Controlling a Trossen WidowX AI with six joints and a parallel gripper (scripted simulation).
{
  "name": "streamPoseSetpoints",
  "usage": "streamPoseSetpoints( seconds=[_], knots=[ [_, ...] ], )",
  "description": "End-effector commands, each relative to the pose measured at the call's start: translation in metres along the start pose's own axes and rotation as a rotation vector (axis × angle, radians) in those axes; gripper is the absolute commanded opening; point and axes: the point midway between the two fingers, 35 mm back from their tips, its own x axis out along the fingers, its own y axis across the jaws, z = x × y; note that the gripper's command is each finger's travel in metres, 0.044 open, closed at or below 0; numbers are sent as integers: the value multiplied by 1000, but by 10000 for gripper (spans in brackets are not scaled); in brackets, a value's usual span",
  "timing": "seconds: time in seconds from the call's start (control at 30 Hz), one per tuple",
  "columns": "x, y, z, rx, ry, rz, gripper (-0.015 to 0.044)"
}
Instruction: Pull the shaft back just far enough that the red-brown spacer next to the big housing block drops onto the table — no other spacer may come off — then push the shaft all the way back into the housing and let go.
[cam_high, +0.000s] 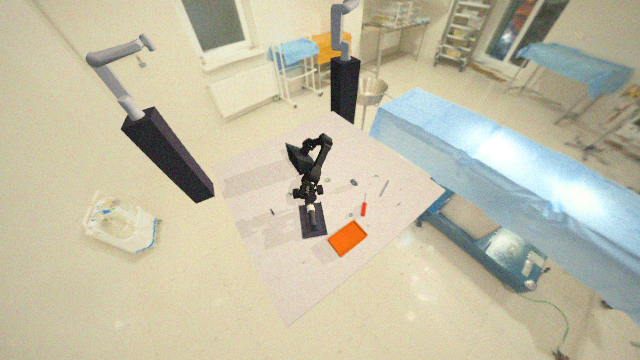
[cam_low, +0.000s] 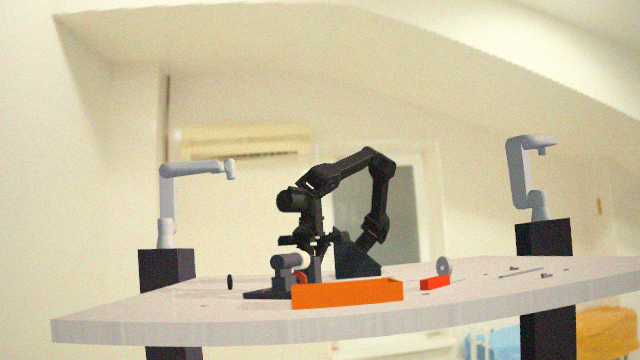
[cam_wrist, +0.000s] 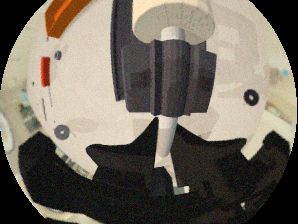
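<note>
My gripper (cam_high: 310, 201) (cam_wrist: 161, 119) is shut on the pale shaft (cam_wrist: 167, 131). The shaft runs through the dark bearing support (cam_low: 315, 270) (cam_wrist: 172, 80) toward the cream spacer (cam_high: 311, 207) (cam_low: 304, 259) (cam_wrist: 174, 17). The cream spacer is in line with the shaft, against or close to the big grey housing block (cam_high: 313, 220) (cam_low: 284, 261). The red-brown spacer (cam_low: 300, 277) shows below the shaft line, between housing and support; the tray hides its lower edge. The shaft's far end is hidden. The fixture stands on a dark base plate (cam_high: 305, 233) (cam_low: 256, 295) (cam_wrist: 118, 75).
An orange tray (cam_high: 347, 238) (cam_low: 345, 296) (cam_wrist: 61, 17) stands beside the base plate. A red-handled tool (cam_high: 364, 209) (cam_low: 435, 282) (cam_wrist: 45, 71) lies beyond it. A black ring (cam_low: 230, 282) (cam_wrist: 254, 98) and a grey ring (cam_low: 444, 266) (cam_wrist: 64, 132) are on opposite sides of the fixture.
</note>
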Motion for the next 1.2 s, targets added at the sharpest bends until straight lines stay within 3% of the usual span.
streamPoseSetpoints(
  seconds=[0.0, 1.17],
  knots=[
    [-2, 1, 6, -5, -15, 2, 0],
    [-2, 1, 11, -5, -15, 2, 0]
  ],
)
